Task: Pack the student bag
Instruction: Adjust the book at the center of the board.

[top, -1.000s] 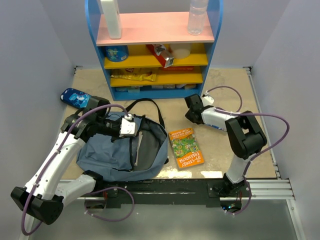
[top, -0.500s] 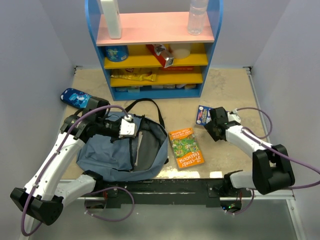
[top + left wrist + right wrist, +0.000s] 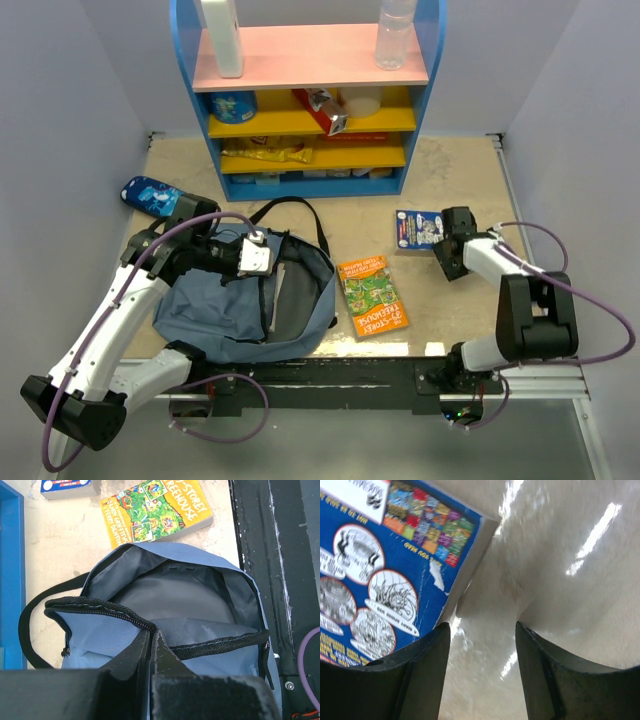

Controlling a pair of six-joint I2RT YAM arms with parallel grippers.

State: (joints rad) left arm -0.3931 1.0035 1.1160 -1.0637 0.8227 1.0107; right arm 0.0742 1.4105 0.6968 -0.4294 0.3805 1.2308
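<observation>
The student bag, a slate-blue backpack, lies open at the near left with its dark lining showing. My left gripper is shut on the bag's zippered rim and holds the mouth open; in the left wrist view the gripper pinches the edge. My right gripper is open and empty, low over the table just right of a blue book. In the right wrist view the blue book lies beside the left finger of the gripper, with bare table between the jaws.
An orange book lies right of the bag and also shows in the left wrist view. A blue shelf unit with snacks stands at the back. A bright-blue pouch lies at the far left. A black rail runs along the near edge.
My right arm has swung to the right and its gripper now sits at the blue book's right edge. The blue book lies uncovered on the table. The left arm and bag have not moved.
</observation>
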